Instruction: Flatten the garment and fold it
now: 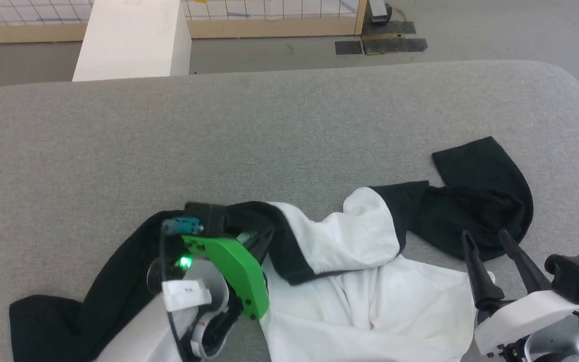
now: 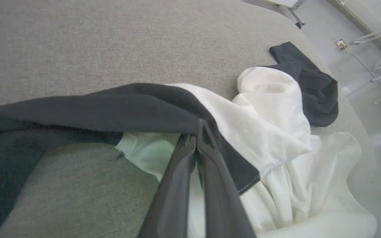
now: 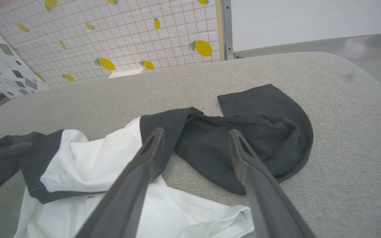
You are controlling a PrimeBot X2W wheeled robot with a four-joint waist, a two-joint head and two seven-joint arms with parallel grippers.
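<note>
Lying crumpled at the near edge of the grey table (image 1: 289, 125), the T-shirt (image 1: 370, 281) has its black trim clamped in the left pincer (image 2: 196, 138), the right pincer (image 1: 484, 234) hanging fingers apart over a black sleeve (image 1: 485, 186), a white box (image 1: 133, 40) beyond.

A grey cloth-covered tabletop (image 1: 289, 110) with a rounded right corner; beyond its far edge, to the left, a white box (image 1: 133, 40); behind that, a white grid-patterned panel (image 1: 269, 9) on a pale wooden base (image 1: 269, 29), printed with yellow lemons (image 3: 203, 48) in the right wrist view; dark flat mats (image 1: 380, 45) lie on the grey floor (image 1: 495, 30); a floor socket (image 2: 341, 44) with its cable sits past the tabletop's edge.
</note>
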